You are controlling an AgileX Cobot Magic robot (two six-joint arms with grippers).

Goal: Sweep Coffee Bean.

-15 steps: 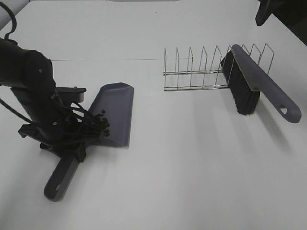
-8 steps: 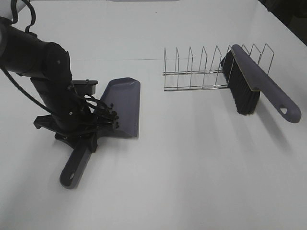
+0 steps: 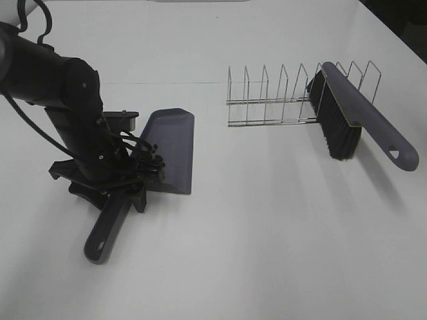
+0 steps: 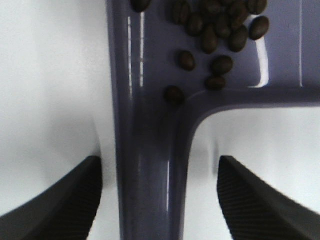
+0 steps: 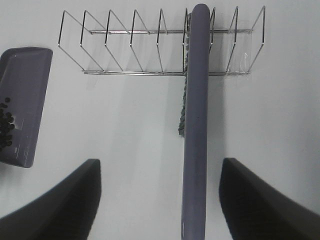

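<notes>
Over dustpan handle: left gripper released | right gripper released above brush

Left gripper lowered close to the counter, fingers spread wide apart, gripping nothing. Right gripper raised higher, fingers likewise spread, empty.
</notes>
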